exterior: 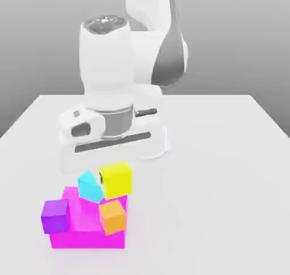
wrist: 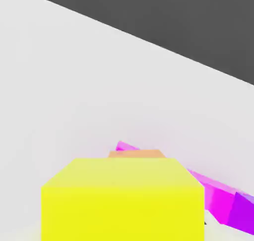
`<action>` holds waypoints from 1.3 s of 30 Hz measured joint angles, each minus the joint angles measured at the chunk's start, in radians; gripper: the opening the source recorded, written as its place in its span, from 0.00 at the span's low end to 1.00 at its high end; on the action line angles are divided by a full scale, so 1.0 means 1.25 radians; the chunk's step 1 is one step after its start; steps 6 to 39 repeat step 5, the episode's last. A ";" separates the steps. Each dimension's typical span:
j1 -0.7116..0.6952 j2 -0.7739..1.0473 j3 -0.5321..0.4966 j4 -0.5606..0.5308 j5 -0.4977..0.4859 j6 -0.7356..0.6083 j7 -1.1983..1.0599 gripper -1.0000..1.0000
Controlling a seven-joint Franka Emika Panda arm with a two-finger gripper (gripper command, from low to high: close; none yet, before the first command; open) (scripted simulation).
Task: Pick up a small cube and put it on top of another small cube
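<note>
Gripper jaws [exterior: 115, 180] are closed together on the small yellow cube [exterior: 117, 181], the arm [exterior: 107, 61] reaching down above it. From the exterior view's left to its right, we first see a purple cube [exterior: 55, 216], which overlaps the left edge of a large magenta piece [exterior: 93, 239]. That piece is broad and low, and we cannot tell whether it is a solid block or a shallow open container, nor whether any cube sits inside it. A cyan cube [exterior: 89, 186] comes next, at its far edge, turned so that a corner points upward.

Just to the right of the cyan cube is the yellow one, near the magenta piece's far right corner. Being a cube, it has no long axis that we can pick out. Its broad front face looks towards us, with a narrow side face showing on the left, and its upper edge climbs slightly to the right. We cannot tell whether anything supports it from below. Last, nearer to us and lower, an orange cube [exterior: 112, 217] overlaps the magenta piece's right edge, slightly skewed. A pale table [exterior: 209, 183] spreads beneath everything. In the hand view, the yellow cube looms close, square-on, partly covering the orange one.
</note>
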 joint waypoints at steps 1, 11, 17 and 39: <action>0.001 0.025 -0.001 -0.004 0.006 0.029 -0.004 0.00; 0.000 0.048 -0.002 -0.008 0.010 0.055 -0.008 1.00; 0.000 0.048 -0.002 -0.008 0.010 0.055 -0.008 1.00; 0.000 0.048 -0.002 -0.008 0.010 0.055 -0.008 1.00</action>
